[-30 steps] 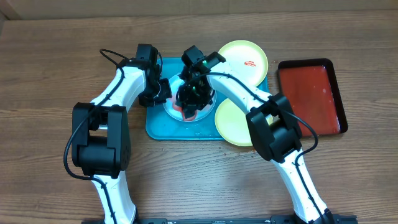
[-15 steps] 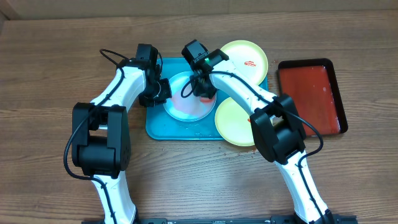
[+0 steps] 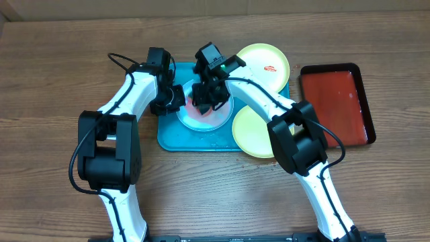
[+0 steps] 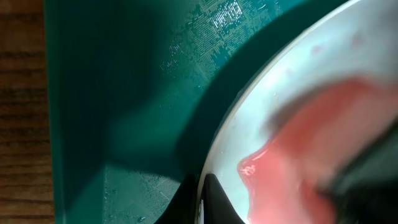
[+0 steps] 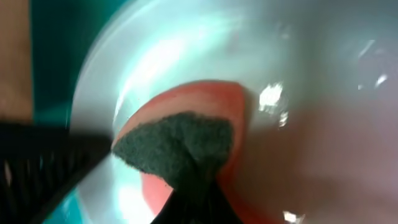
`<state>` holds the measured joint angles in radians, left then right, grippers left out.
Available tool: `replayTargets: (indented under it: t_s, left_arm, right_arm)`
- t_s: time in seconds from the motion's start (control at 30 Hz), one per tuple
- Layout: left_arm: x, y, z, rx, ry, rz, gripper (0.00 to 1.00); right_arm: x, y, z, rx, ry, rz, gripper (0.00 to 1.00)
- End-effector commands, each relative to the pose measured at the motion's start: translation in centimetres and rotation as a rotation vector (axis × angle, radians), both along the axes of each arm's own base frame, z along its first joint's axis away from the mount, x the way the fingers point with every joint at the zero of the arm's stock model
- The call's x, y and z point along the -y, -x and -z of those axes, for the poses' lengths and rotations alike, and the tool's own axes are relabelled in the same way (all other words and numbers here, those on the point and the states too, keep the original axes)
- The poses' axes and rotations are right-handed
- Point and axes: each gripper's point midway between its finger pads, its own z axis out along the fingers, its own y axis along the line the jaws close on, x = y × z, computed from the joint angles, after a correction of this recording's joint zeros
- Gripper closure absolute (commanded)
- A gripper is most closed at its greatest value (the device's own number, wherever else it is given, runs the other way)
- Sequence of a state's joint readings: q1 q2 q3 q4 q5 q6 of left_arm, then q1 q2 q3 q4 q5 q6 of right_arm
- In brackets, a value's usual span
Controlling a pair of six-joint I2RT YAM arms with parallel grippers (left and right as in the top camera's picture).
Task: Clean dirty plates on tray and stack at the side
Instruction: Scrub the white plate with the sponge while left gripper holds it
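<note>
Right gripper clamps a sponge against the pale plate. Left gripper pinches that plate's rim on the tray.

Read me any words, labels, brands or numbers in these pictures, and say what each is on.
No readable text anywhere.
The red mark on the far yellow-green plate is a smear, not writing.
The raised pattern on the teal tray is too blurred to read.

No writing, label or number can be read anywhere.
</note>
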<state>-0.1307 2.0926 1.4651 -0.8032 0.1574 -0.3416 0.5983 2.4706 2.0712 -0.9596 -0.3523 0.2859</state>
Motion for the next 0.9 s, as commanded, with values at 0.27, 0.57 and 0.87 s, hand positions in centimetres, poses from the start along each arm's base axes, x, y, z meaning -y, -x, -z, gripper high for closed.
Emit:
replayTargets:
  t_s: [0.27, 0.57, 0.87]
  left_arm:
    - [-0.6, 2.4, 3.1, -0.102, -0.048, 0.009, 0.96]
    - [-0.6, 2.3, 3.1, -0.101, -0.048, 0.009, 0.96]
    - [-0.6, 2.3, 3.1, -0.101, -0.048, 0.009, 0.96]
  right_arm:
    - [10.4, 0.1, 0.5, 0.008, 0.445, 0.072, 0.96]
    - [9.5, -4.4, 0.3, 0.257, 0.507, 0.116, 0.96]
    - [-0.9, 0.5, 3.5, 0.052, 0.092, -0.05, 0.96]
